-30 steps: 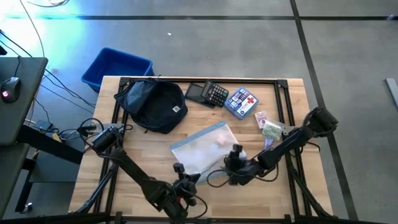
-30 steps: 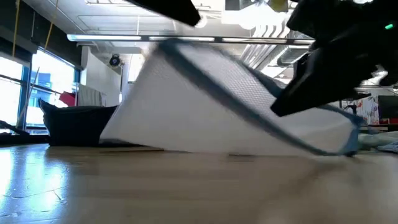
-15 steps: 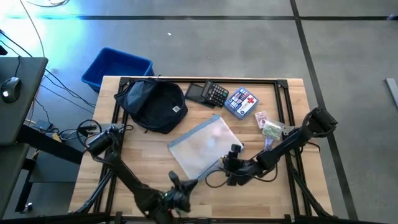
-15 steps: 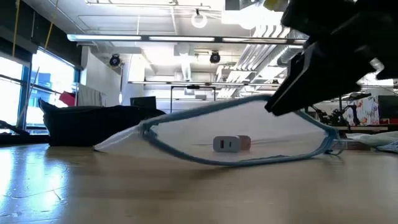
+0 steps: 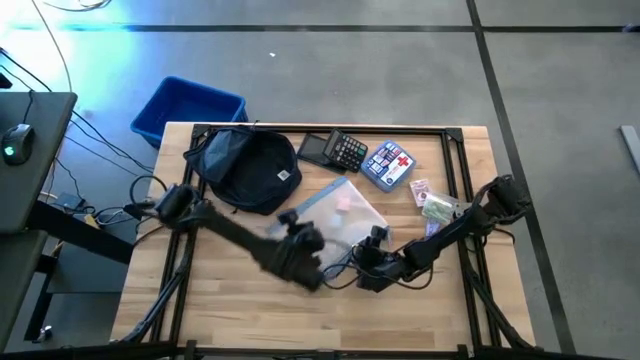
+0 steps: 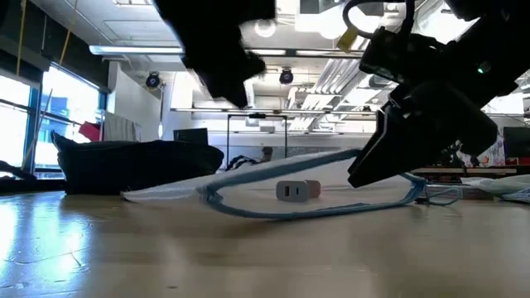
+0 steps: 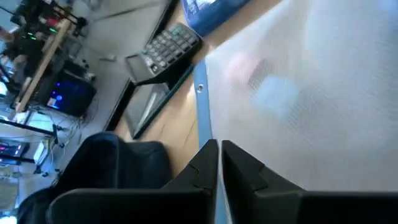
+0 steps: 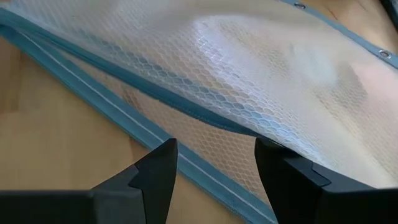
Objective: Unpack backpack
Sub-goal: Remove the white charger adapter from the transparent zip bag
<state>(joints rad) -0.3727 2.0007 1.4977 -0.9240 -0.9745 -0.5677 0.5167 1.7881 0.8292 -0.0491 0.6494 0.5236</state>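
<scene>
On the middle of the table [image 5: 200,310] lies a see-through mesh pouch [image 5: 335,210] with a blue edge. The right gripper [image 5: 372,262] has its fingers spread just beside the pouch's near edge, holding nothing. The left gripper [image 5: 300,232], fingers pressed together, hangs over the pouch. The backpack [image 5: 250,170] sits at the far left, near the pouch. A good move is to let the pouch lie flat, then go back to the backpack.

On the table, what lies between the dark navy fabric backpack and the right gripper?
The clear mesh pouch with blue trim, with the left gripper over it; the high view shows this.
</scene>
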